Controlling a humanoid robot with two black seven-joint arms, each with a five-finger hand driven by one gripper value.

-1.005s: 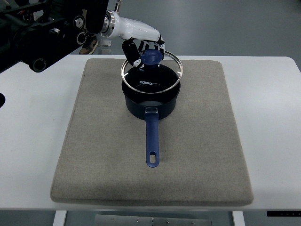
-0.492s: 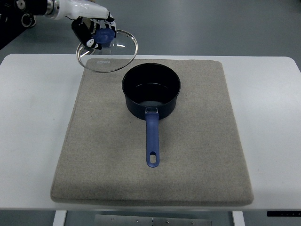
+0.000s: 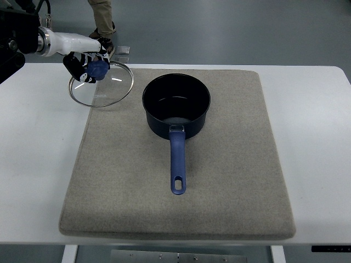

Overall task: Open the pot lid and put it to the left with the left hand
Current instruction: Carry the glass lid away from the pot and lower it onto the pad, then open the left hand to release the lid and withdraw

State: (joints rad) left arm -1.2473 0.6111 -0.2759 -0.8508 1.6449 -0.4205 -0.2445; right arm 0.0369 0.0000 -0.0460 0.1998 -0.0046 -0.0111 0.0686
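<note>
I see the white table (image 3: 318,142) carrying the grey mat (image 3: 230,181). On the mat stands the blue pot (image 3: 176,107), uncovered, its handle pointing toward me. The glass lid (image 3: 101,85) is left of the pot, over the mat's left edge and apart from the pot. My left hand (image 3: 86,60) has its fingers closed around the blue knob of the lid.

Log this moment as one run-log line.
phase: lid transfer | left hand: gripping lid knob | glass lid: off pot, over mat's left edge | pot: open, on mat | right hand: not in view
</note>
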